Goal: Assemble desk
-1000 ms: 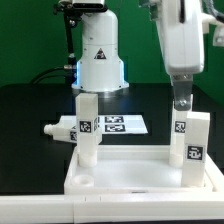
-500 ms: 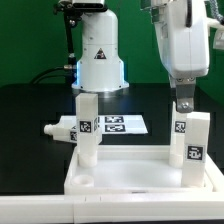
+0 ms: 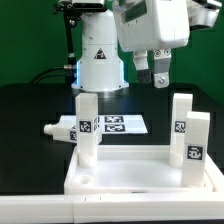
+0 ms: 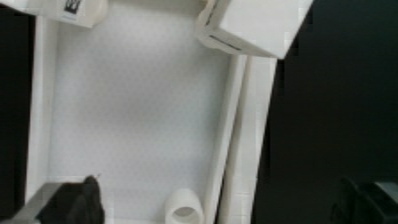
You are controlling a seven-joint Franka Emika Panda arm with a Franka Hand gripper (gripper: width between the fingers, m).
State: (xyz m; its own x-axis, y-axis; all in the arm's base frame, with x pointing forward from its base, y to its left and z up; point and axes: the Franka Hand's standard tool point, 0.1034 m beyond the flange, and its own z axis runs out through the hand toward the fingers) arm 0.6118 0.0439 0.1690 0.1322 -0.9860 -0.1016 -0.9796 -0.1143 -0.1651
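Note:
The white tray-like tabletop lies at the front of the black table. One tagged white leg stands upright at its rear corner on the exterior view's left. Two more legs stand upright on the right side, one behind the other. A fourth leg lies on the table behind the tabletop, on the left. My gripper hangs open and empty, high above the tabletop's back edge. The wrist view shows the tabletop's rim, a leg, a corner socket, and two dark fingertips.
The marker board lies flat behind the tabletop. The white conical robot base stands at the back with cables beside it. A white rail runs just in front of the tabletop.
My gripper was high above the rear right leg. It has swung towards the exterior view's left. The leg stays upright.

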